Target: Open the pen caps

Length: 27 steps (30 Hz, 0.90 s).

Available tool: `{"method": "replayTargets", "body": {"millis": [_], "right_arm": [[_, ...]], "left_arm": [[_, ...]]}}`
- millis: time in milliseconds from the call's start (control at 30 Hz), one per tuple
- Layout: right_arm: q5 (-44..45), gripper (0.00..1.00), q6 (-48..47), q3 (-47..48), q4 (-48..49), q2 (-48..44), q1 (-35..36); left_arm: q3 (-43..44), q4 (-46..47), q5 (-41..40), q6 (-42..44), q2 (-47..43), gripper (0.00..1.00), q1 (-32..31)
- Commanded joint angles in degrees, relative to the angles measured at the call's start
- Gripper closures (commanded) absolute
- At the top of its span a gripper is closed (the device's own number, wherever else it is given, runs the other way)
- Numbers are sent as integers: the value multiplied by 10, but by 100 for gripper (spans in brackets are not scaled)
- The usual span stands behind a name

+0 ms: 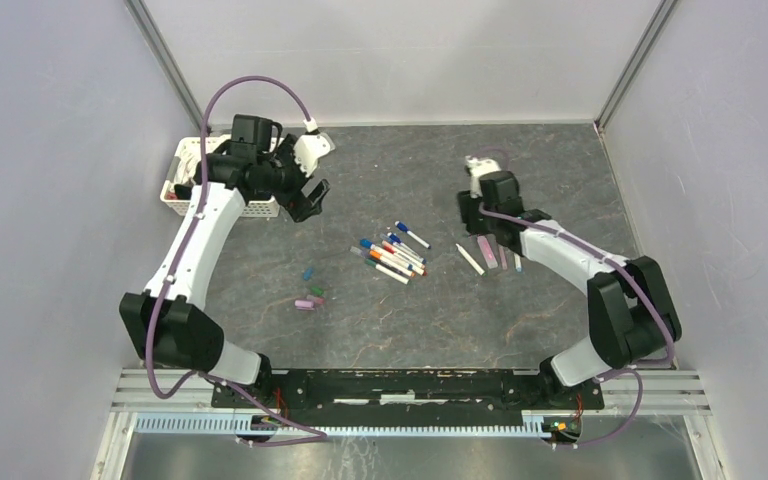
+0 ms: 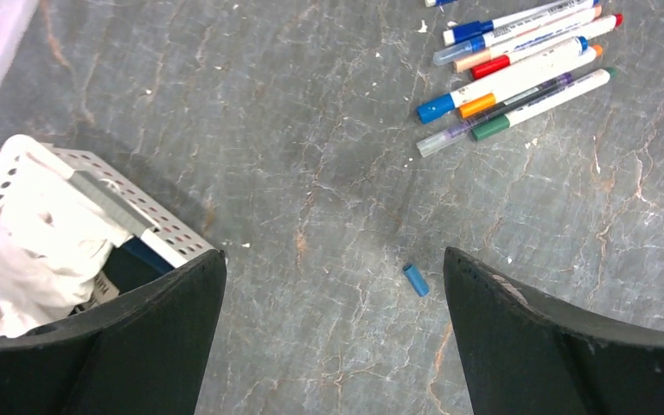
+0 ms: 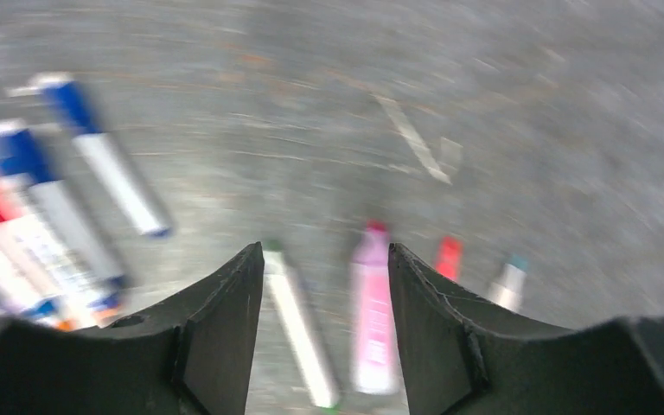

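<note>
A pile of white-barrelled pens (image 1: pixel 392 255) with coloured ends lies mid-table; it also shows in the left wrist view (image 2: pixel 519 69). A few more pens (image 1: pixel 487 252) lie to its right. Four loose caps, blue (image 1: pixel 308 272), green (image 1: pixel 316 292), red and pinkish purple, lie left of the pile. My left gripper (image 1: pixel 303 203) is open and empty above the table beside the basket; the blue cap (image 2: pixel 415 279) lies on the table below, near its right finger. My right gripper (image 3: pixel 324 249) is open and empty over a wide pink pen (image 3: pixel 372 320) and a white pen (image 3: pixel 298 333).
A white basket (image 1: pixel 182 165) of cloths stands at the back left, close to my left gripper; its rim shows in the left wrist view (image 2: pixel 95 194). Grey walls enclose the table on three sides. The right wrist view is motion-blurred.
</note>
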Motion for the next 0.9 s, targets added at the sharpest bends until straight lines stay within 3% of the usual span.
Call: {"method": "replayTargets", "body": {"millis": [0,133,333,633,867], "right_arm": [[-123,42,-59,61,29,21,85],[-144,49,-76,129,-1,89,135],[-155,55,-96,194,-30,183,151],[-122,65,-113,189,-34,242,152],[-111,84,-116,158,-28,237,153]], "left_arm": [[19,-9,-28,-75,-26,0,6],[9,-32,-25,-63,-18,0,6],[-30,-35,-4,-51,-45,0,6],[-78,-18,13,-39,-90,0,6],[-95,-30,66,-33,-91,0,6]]}}
